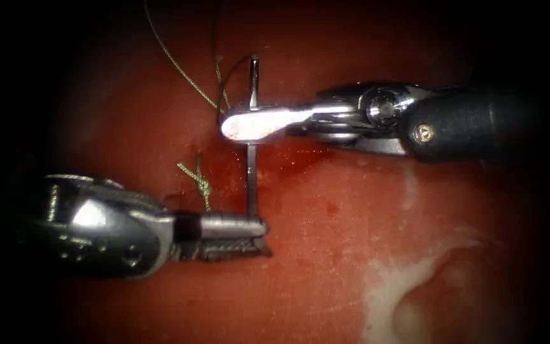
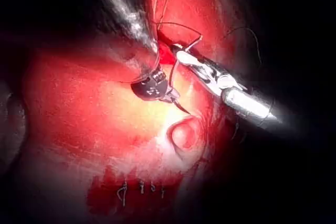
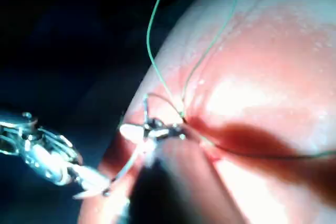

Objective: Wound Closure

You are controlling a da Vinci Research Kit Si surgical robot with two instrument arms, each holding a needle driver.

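The tissue point(image 1: 351, 255) lay red and wet under the light, a pale patch toward its lower right and darkness all round. The right tool point(image 1: 240, 125) had its jaws closed on the needle point(image 1: 251, 172) high on its curve; the left tool point(image 1: 259, 239) gripped the needle's lower end, seemingly just clear of the surface. Green thread point(image 1: 179, 64) ran up from the needle. A knotted stitch point(image 1: 203, 186) sat left of it. The left wrist view showed finished stitches point(image 2: 140, 188) farther along.
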